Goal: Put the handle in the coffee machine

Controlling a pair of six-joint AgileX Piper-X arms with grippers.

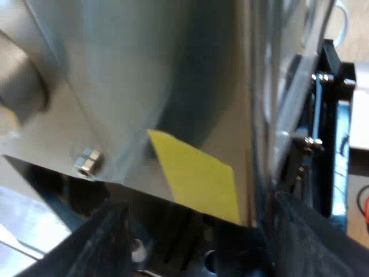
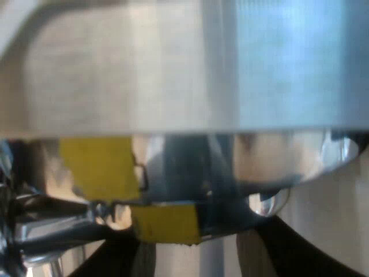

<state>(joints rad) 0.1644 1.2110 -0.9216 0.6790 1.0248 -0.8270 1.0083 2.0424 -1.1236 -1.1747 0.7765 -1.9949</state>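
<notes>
The left gripper (image 1: 196,234) has its two black fingers (image 1: 95,242) spread wide, nothing plainly caught between them, only dark clutter under the machine's lower edge. The right gripper (image 2: 199,251) is just as close in, and I cannot tell whether it is apart or clamped on anything.

Just past the left gripper are a yellow rectangular sticker (image 1: 199,179) and a small steel hex nut (image 1: 87,161) on the brushed-steel espresso machine (image 1: 144,75). A round grey metal knob (image 1: 20,86) and, past the panel's corner, a black metal frame (image 1: 331,115) lie farther off.

The metal holder with its dark handle cannot be made out for certain. A rounded, polished chrome part (image 2: 277,164) just under the machine's panel may be it or the machine's own fitting.

The likely risk is that, with both arms this tight against the steel, a small drift would scrape or shove the machine. A holder offered up off-line would probably jam instead of seating.

The left wrist view gives the nut, knob and corner. The right wrist view gives the chrome curve and two yellow tape pieces (image 2: 101,164), one just above the gripper.
</notes>
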